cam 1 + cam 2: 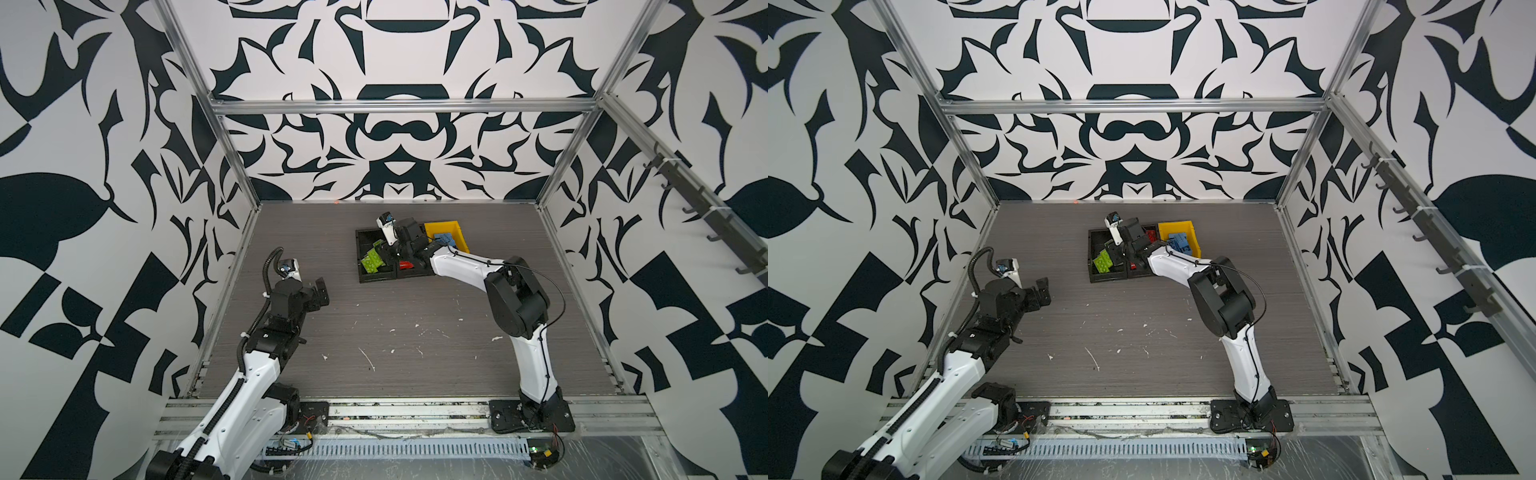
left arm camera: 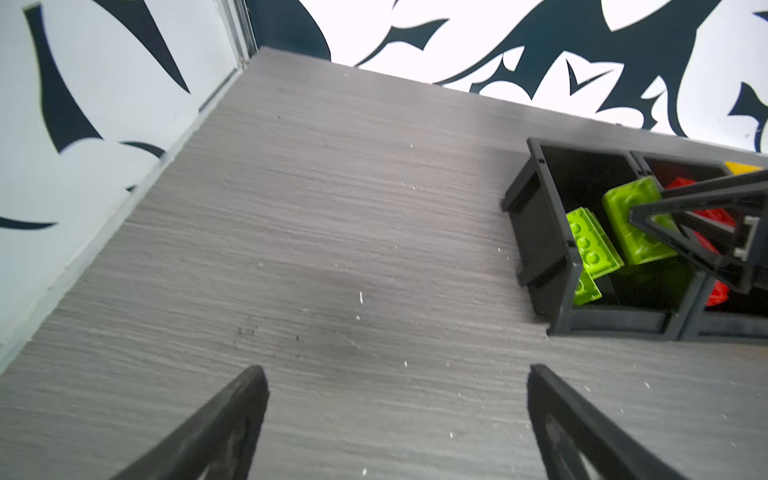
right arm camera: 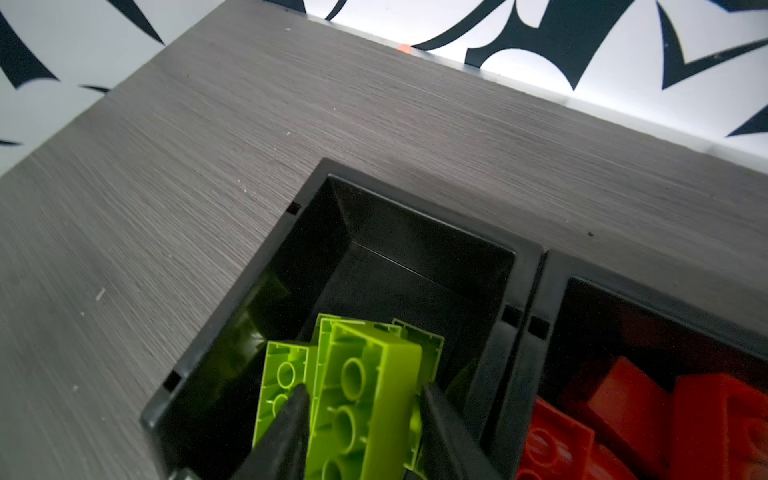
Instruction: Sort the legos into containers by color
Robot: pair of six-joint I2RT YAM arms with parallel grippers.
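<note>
Right gripper (image 3: 363, 392) jaws were set partly apart either side of a lime green brick (image 3: 370, 374), tilted over the black bin (image 1: 368, 239) just above centre in a top view; pinch or release could not be told. Left gripper (image 2: 399, 415) was spread wide, empty. Brick was judged light, rigid, slick: best pinched across flat long walls.

Grey woodgrain table (image 1: 374, 316), white scraps (image 1: 368, 359) scattered; black-white patterned walls (image 1: 395, 54); aluminium frame (image 1: 399, 106).
</note>
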